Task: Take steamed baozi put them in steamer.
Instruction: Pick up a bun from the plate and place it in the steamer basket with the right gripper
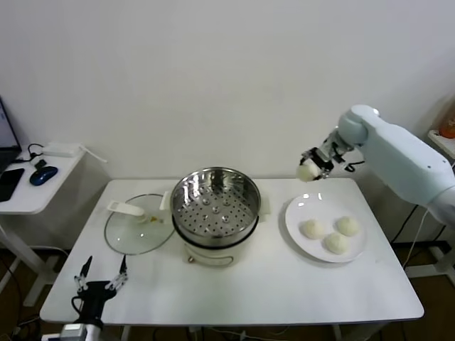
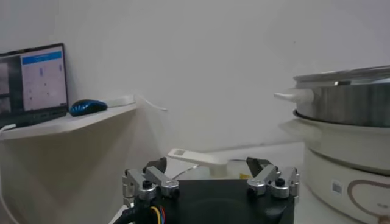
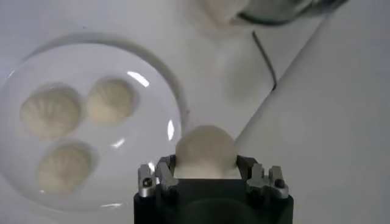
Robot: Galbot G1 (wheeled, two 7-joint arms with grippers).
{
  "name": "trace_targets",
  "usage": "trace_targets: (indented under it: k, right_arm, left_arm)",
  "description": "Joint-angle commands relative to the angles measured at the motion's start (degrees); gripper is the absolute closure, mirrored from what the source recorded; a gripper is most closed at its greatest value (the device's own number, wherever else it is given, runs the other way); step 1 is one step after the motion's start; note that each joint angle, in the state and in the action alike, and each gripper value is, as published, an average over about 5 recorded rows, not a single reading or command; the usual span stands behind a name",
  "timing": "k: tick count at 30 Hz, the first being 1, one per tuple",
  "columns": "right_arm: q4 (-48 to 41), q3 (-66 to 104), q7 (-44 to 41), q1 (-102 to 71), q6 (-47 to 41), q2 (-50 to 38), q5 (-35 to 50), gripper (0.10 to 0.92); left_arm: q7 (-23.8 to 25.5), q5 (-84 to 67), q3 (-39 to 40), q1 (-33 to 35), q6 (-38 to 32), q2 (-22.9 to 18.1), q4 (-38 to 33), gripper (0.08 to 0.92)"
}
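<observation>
My right gripper (image 1: 310,169) is shut on one cream-white baozi (image 1: 307,171) and holds it in the air above the far edge of the white plate (image 1: 298,231), to the right of the steamer. In the right wrist view the held baozi (image 3: 205,150) sits between the jaws. Three more baozi (image 1: 330,234) lie on the plate, also shown in the right wrist view (image 3: 79,125). The shiny steel steamer (image 1: 215,213) stands at the table's middle with its perforated tray bare. My left gripper (image 1: 103,278) is open and empty, parked at the table's front left corner.
A flat glass lid (image 1: 137,224) with a white handle lies left of the steamer. The steamer's side (image 2: 347,140) shows in the left wrist view. A small side table (image 1: 35,181) with a mouse stands far left. A cable runs behind the plate (image 3: 265,58).
</observation>
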Motion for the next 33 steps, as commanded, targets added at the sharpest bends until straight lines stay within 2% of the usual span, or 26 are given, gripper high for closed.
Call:
trace_targets:
  k: [1,8,18,27,33]
  right_arm:
    - [17.7,-12.1,-0.3,10.8,1.9,-0.6,4.8,0.355]
    - [16.3,-12.5,-0.1,10.1,5.0,8.5,-0.7,0.358]
    - [2.6,-10.5,0.7,4.4,9.9,25.7,-9.6,0.381]
    - [-9.3,-7.1,2.2,0.9,14.7,33.5,-18.6,0.381]
    - [-12.9,-5.5,2.9,-0.9,16.4,35.7,-22.7,0.380]
  left_arm:
    - [0.0,0.3,0.0,0.2,0.2,-0.1,-0.6,0.177]
    - [-0.1,0.2,-0.2,0.8,-0.2,0.1,-0.8,0.177]
    - [0.0,-0.3,-0.8,1.2,0.2,1.5,-1.4,0.177]
    - [-0.1,-0.9,-0.9,1.1,0.2,1.9,-0.8,0.177]
    - [-0.1,-1.1,-0.9,1.1,0.1,2.1,-0.5,0.177]
